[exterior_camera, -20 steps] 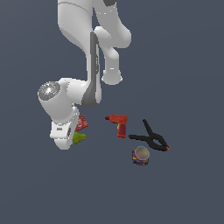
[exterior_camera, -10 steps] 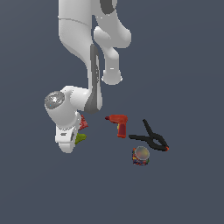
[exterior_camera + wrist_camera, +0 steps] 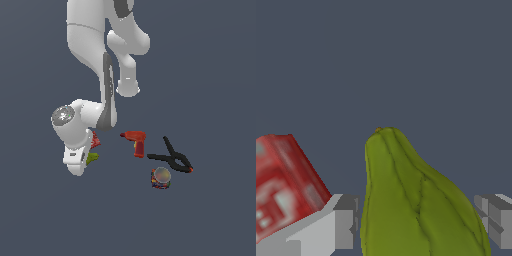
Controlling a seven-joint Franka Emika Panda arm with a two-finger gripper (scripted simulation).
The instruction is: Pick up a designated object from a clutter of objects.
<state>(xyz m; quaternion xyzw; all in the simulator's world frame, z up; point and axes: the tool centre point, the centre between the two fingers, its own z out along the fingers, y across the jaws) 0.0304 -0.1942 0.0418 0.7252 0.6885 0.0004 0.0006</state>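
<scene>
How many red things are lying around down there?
2 are wholly red: the red drill mid-scene, and the red packet beside the green lump, mostly behind the arm in the exterior view. The arm may hide more.

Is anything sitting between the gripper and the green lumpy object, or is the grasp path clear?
Nothing visible blocks it. In the wrist view the green lumpy object already sits between the open gripper fingers. The red packet lies outside one finger, not between them.

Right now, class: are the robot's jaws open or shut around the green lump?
Open. In the wrist view the green lump lies between the two fingers, with a visible gap on each side; neither touches it yet.
</scene>
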